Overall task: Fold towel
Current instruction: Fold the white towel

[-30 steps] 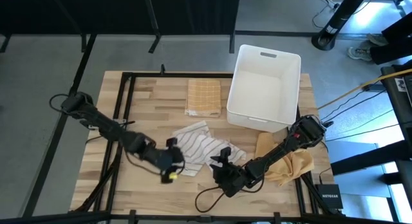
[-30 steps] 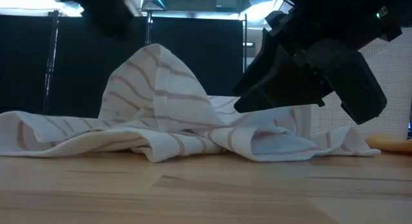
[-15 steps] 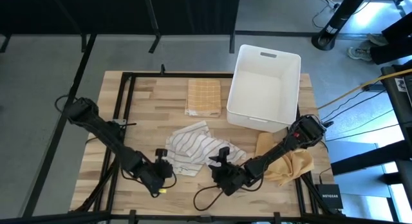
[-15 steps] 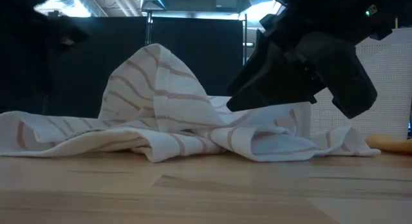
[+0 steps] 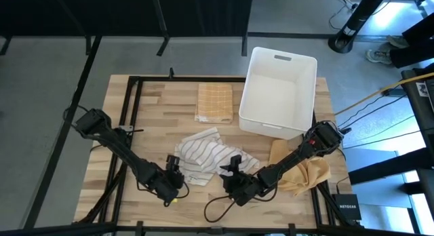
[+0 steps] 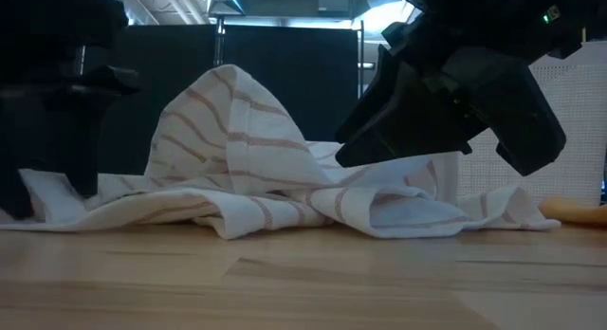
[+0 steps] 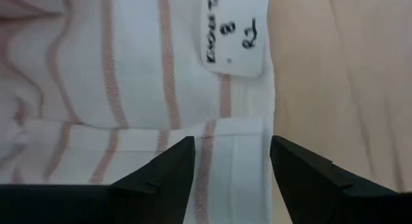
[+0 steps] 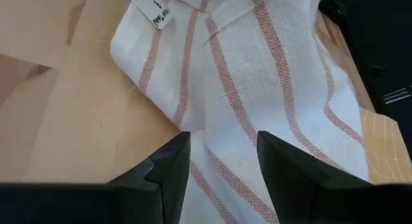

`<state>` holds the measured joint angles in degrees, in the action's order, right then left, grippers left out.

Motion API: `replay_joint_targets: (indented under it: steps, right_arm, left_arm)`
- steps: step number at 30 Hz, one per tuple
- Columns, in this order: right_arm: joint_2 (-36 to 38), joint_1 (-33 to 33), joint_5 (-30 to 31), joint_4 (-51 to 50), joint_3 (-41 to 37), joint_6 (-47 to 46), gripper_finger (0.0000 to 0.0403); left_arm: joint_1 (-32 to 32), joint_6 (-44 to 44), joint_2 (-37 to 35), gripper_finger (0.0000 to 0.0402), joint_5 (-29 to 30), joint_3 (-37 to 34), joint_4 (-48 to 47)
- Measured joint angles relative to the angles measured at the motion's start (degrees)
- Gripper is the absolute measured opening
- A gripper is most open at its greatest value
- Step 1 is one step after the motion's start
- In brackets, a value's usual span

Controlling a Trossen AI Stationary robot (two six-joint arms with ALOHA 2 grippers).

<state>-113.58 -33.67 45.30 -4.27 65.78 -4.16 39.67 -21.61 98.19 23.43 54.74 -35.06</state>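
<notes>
One woven, rust-striped towel, crumpled, white tag sewn on. My left gripper and right gripper: fingers apart over cloth. One white plastic bin.

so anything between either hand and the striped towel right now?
Nothing visible. The left hand sits open right at the edge of the crumpled white towel with reddish stripes, near its sewn-in tag. The right hand is open over the towel's opposite edge. The folded yellow checked cloth and white plastic bin lie clear.

Striped towel crumpled mid-table, left gripper, right gripper flanking
</notes>
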Motion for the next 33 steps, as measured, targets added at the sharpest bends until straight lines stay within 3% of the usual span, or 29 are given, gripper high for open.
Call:
replay_joint_targets:
  steps: [4, 10, 14, 21, 26, 30, 33]
  right_arm:
    - [0.00, 0.00, -1.21, 0.16, 0.02, 0.02, 0.0182]
    - [0.00, 0.01, -1.20, 0.20, 0.02, 0.16, 0.0182]
    - [-0.02, 0.00, -1.15, 0.22, 0.02, 0.17, 0.0182]
    - [-0.02, -0.07, -1.26, 3.01, 0.02, 1.28, 0.0182]
    - [-0.29, 0.38, -8.92, 13.93, 0.04, 9.52, 0.0182]
    - [-1.80, 1.80, -11.11, 25.05, 0.37, 16.20, 0.0182]
    - [-3.89, 3.68, -11.44, 24.05, 3.46, 21.30, 0.0182]
  left_arm:
    - [0.10, 2.66, 1.19, 0.0196, -0.46, 0.00, -0.25]
    - [-0.05, 2.10, 1.62, 0.0180, 4.20, 0.12, 0.32]
    - [0.00, -0.21, 1.59, 0.0132, 4.38, 1.15, -0.16]
    - [0.36, -0.74, -0.40, 0.0013, 6.92, 4.35, -1.42]
    - [0.36, 0.93, -3.97, 0.0017, 11.16, 7.46, -2.56]
    - [-0.05, 4.25, -7.26, 0.0007, 15.14, 9.87, -3.38]
    - [-0.53, 5.81, -9.95, 0.0006, 17.35, 11.17, -3.33]
